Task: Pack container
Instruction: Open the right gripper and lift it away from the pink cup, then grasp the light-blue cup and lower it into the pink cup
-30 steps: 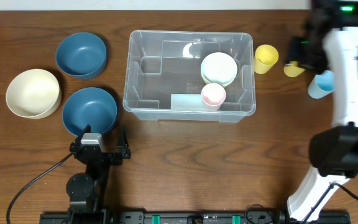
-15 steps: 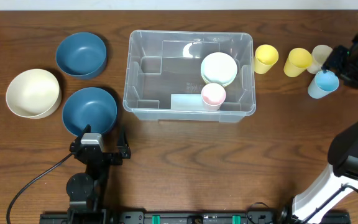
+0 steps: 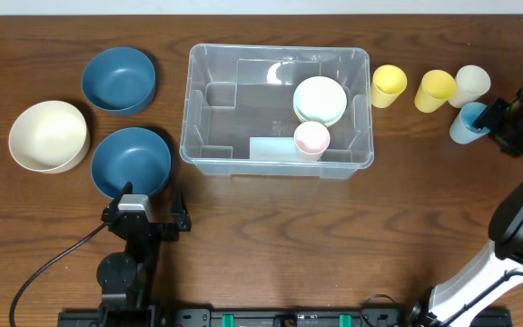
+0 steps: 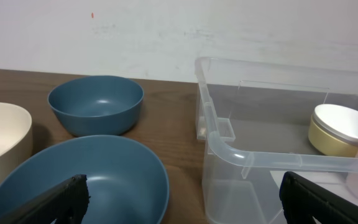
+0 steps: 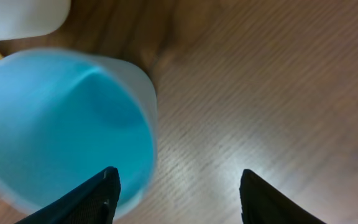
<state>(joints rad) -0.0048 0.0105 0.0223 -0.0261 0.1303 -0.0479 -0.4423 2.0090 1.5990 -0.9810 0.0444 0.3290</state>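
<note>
At the table's (image 3: 271, 227) far right, the right hand (image 5: 178, 186) hangs open just beside the light blue cup (image 3: 466, 124), seemingly lining up a grasp to carry it to the clear container (image 3: 243, 51) at centre, while the left hand (image 3: 148, 203) rests open.

A brown wooden table (image 3: 271, 227) meets a white wall (image 4: 166, 31).

Clear container (image 3: 243, 113), light-blue cup (image 3: 464, 125), pink cup (image 3: 311, 138).

Wood table (image 3: 271, 227) carries clear container (image 3: 185, 109), three bowls (image 3: 119, 80) left, four cups (image 3: 389, 85) right.
</note>
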